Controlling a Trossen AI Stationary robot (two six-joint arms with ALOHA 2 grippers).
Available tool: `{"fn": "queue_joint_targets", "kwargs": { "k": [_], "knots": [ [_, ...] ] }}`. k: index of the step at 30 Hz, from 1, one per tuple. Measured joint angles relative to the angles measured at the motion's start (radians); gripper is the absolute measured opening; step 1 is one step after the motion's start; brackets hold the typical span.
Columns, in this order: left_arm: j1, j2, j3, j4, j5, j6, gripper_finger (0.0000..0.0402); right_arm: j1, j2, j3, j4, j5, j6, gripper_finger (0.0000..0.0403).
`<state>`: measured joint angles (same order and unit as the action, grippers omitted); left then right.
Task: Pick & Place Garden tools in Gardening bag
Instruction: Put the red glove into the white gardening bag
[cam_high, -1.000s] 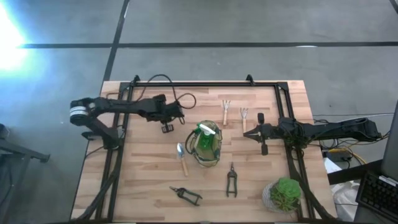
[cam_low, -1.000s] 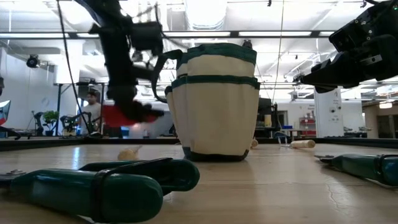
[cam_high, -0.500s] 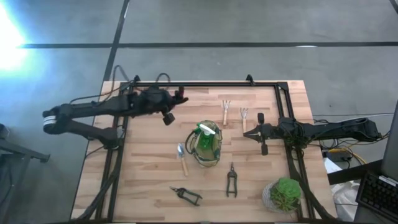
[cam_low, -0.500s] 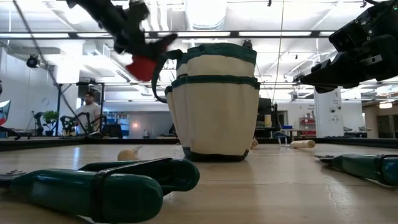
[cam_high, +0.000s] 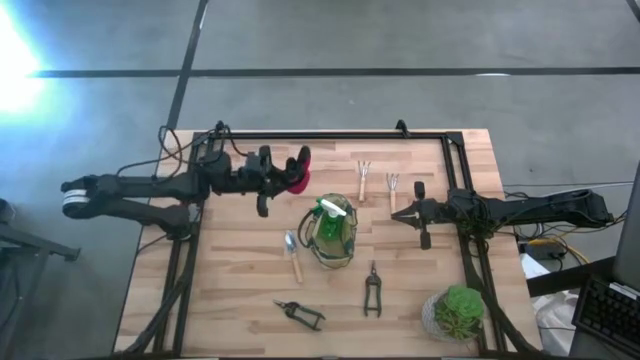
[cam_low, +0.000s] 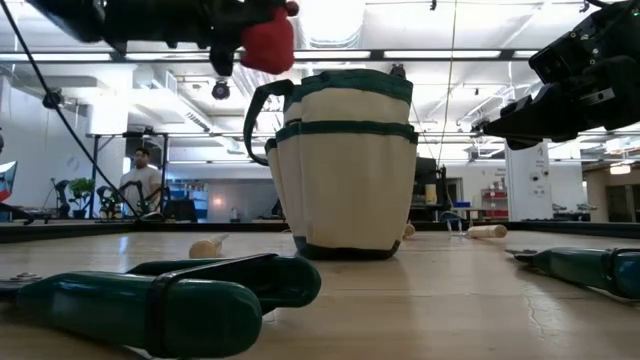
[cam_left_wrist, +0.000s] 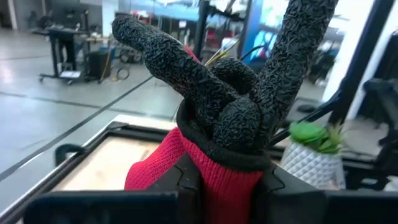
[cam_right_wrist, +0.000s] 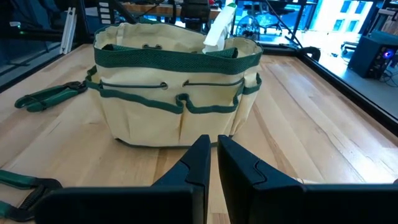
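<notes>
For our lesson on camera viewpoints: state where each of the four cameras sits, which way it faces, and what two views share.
High: overhead, straight down; both arms, gardening bag.
Low: table height, level across; bag, red-and-black glove held aloft.
Left wrist: on left gripper, gripping the glove.
Right wrist: behind shut right gripper, facing the bag.
Shared: high, low and right wrist show the bag.

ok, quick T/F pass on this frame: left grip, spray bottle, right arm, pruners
1. The left end effector holds the red-and-black glove in the air. True.
2. The spray bottle lies on the table beside the bag. False: it stands inside the bag.
3. The right end effector holds a fork. False: it is shut and holds nothing, right of the bag.
4. Two pruners lie on the table. True.
</notes>
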<state>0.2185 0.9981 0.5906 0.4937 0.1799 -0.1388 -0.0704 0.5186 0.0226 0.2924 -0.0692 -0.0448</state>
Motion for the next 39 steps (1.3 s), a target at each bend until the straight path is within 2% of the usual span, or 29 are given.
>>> {"fn": "queue_joint_targets", "kwargs": {
  "k": [4, 8, 23, 34, 39],
  "knots": [
    [-0.021, 0.000, -0.071, 0.151, 0.011, -0.027, 0.0062, 0.000, 0.000, 0.000, 0.000, 0.000, 0.000, 0.0027],
    [-0.034, 0.000, -0.105, 0.215, 0.017, -0.044, 0.0062, 0.000, 0.000, 0.000, 0.000, 0.000, 0.000, 0.0027],
    [-0.071, 0.000, -0.106, 0.217, 0.033, -0.045, 0.0062, 0.000, 0.000, 0.000, 0.000, 0.000, 0.000, 0.0027],
    [-0.166, 0.000, -0.105, 0.257, 0.037, -0.008, 0.0062, 0.000, 0.000, 0.000, 0.000, 0.000, 0.000, 0.0027],
    [-0.210, 0.002, -0.105, 0.259, 0.005, 0.008, 0.0062, 0.000, 0.000, 0.000, 0.000, 0.000, 0.000, 0.0027]
  ]
}}
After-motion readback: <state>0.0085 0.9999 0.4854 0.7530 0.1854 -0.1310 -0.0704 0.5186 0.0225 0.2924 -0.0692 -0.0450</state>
